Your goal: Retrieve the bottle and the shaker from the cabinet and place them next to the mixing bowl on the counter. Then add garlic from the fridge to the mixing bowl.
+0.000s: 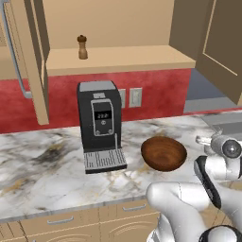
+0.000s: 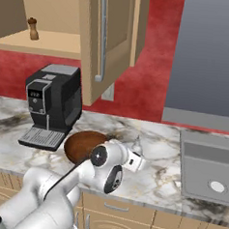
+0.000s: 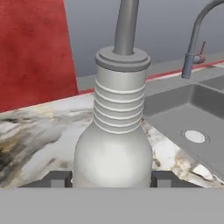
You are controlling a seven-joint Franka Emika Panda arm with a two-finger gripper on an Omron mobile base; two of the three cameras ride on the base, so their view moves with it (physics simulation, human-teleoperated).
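In the hand view the white-grey bottle (image 3: 113,148) stands upright between my two fingertips (image 3: 59,178), ribbed neck and thin spout pointing up. My gripper (image 3: 111,178) is shut on the bottle's body. In the right base view the gripper (image 2: 134,161) holds the bottle (image 2: 137,146) low over the marble counter (image 2: 155,177), just right of the dark wooden mixing bowl (image 2: 83,144). Whether the bottle touches the counter I cannot tell. The brown shaker (image 1: 82,47) stands on the shelf of the open cabinet (image 1: 118,59). The fridge and the garlic are out of view.
A black coffee machine (image 1: 99,125) stands left of the bowl (image 1: 164,153). Open cabinet doors (image 2: 105,38) hang over the counter. A grey sink (image 2: 209,166) with a curved faucet (image 3: 197,35) lies to the right of the gripper.
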